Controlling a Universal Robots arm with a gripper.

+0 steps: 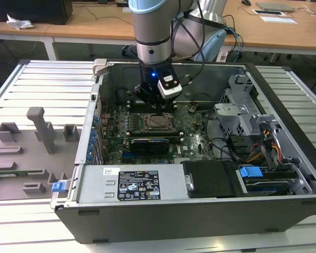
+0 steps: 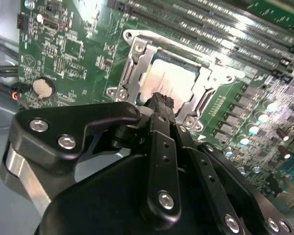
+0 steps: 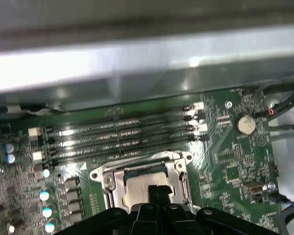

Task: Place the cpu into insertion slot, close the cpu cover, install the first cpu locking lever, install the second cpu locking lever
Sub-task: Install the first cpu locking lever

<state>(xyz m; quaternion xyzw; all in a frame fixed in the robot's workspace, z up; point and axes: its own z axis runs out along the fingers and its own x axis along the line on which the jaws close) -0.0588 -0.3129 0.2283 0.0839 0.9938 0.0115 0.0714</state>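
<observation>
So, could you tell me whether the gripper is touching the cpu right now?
Cannot tell. In both wrist views the gripper has its tips over the cpu, which sits framed by the cpu cover, and they hide any contact or gap.

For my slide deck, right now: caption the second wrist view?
Gripper poised just above the cpu, seated under the closed cpu cover on the green motherboard.

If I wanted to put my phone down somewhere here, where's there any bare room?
The ribbed metal table is bare behind the grey fixture tray, left of the computer case, and again at the exterior view's right. Inside the case it is crowded: the gripper hangs over the chip, with memory slots, cables and drive cage around.
</observation>
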